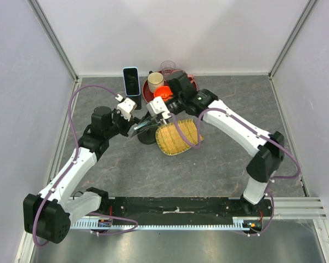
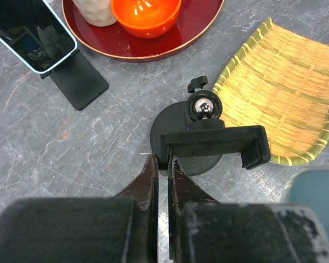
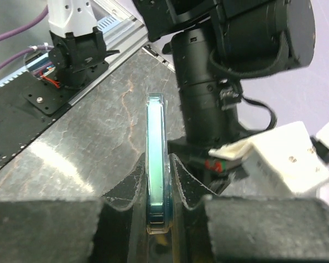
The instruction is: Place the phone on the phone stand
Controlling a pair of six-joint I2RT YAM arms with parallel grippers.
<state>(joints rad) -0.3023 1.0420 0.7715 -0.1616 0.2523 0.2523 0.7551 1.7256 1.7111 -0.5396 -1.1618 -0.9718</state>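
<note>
My right gripper [image 3: 157, 167] grips the phone [image 3: 156, 137] edge-on, mid-scene beside the phone stand [image 2: 208, 143]. My left gripper [image 2: 163, 164] pinches the stand's end shut. Insertion step: next I need square alignment, then a gentle lowering.

Left arm [image 1: 71, 167]: stretched forward from its base, elbow bent, wrist turned in toward the phone stand [image 2: 208, 143]. Left hand [image 2: 163, 163]: fingers pinched tight on the left end of the stand's cradle. Right arm [image 1: 236, 127]: arcs in from the stand's right. Right hand [image 3: 156, 164]: close over the stand, clamped on the phone [image 3: 156, 137], held edge-on.
</note>
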